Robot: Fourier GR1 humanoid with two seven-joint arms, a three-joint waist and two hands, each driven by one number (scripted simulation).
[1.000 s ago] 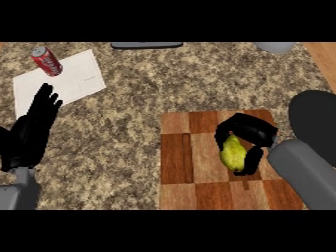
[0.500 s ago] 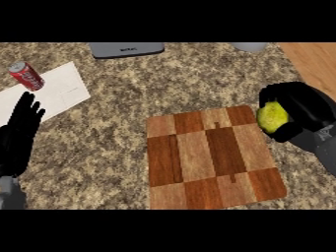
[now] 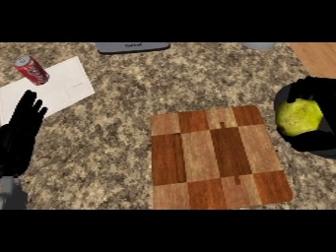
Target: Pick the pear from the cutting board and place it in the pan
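The yellow-green pear [image 3: 299, 117] is off the board, at the right edge of the head view, with my right hand [image 3: 323, 91] shut on it. Black fingers curl above and below the fruit. A dark rounded shape [image 3: 329, 148] lies behind and under the pear; I cannot tell hand from pan there. The wooden cutting board [image 3: 214, 157] lies bare in the middle, just left of the pear. My left hand [image 3: 14, 140] rests open at the left edge, fingers up.
A red soda can [image 3: 31, 70] stands on a white sheet of paper [image 3: 54, 91] at the far left. A grey appliance [image 3: 132, 47] and a small grey object [image 3: 260, 46] sit at the counter's back edge. Speckled granite counter [image 3: 112, 133] surrounds the board.
My right hand lifted the pear off the cutting board and carried it right, past the board's edge. The left hand stayed open in place.
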